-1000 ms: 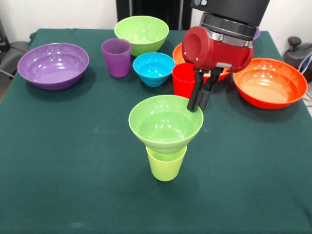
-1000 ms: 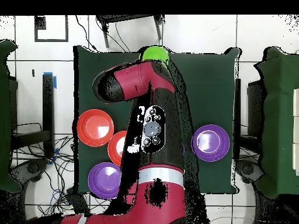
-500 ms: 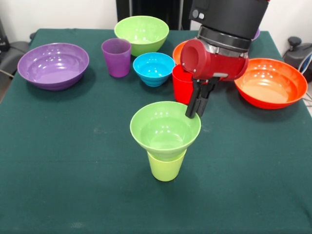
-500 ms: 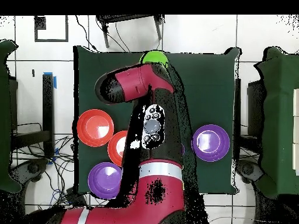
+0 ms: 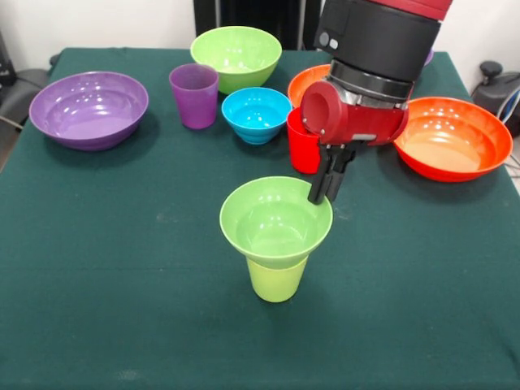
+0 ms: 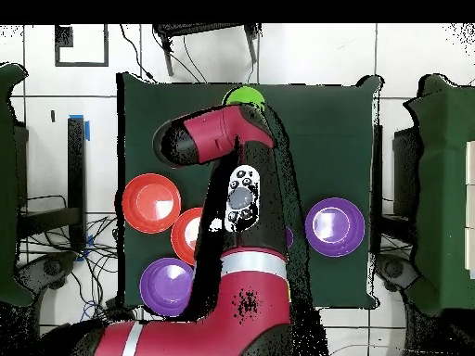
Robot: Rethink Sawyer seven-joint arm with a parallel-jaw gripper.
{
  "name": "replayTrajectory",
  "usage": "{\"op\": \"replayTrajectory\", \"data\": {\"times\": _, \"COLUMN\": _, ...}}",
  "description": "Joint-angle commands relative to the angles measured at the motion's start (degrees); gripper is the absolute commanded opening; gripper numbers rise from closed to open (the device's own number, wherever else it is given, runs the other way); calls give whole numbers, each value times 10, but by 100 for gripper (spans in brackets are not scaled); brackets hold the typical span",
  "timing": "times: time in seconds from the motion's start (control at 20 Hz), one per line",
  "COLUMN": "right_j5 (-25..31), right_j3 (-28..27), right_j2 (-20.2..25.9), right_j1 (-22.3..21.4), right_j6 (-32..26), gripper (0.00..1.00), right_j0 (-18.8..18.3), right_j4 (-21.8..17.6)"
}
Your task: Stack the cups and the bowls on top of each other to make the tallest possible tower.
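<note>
Tower (image 5: 276,236) at centre-bottom: just small green bowl (image 5: 275,219) on green cup (image 5: 276,279) so far. Gripper (image 5: 321,191) pinches bowl's right rim. Purple cup (image 5: 194,95), blue bowl (image 5: 256,113), red cup (image 5: 304,140), wide bowls upper frame w/ stacking left.

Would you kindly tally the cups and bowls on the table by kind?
Cups: 3, lime green, red, purple.
Bowls: 7, lime green 2, blue 1, purple 2, orange 2.
Total: 10.
</note>
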Motion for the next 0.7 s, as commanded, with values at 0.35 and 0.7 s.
{"op": "replayTrajectory", "data": {"times": 0.35, "right_j5": 45, "right_j3": 3, "right_j2": 17, "right_j1": 18, "right_j6": 56, "gripper": 0, "right_j0": 15, "right_j4": 11}}
{"op": "replayTrajectory", "data": {"times": 0.7, "right_j5": 40, "right_j3": 5, "right_j2": 11, "right_j1": 20, "right_j6": 64, "gripper": 0, "right_j0": 18, "right_j4": 10}}
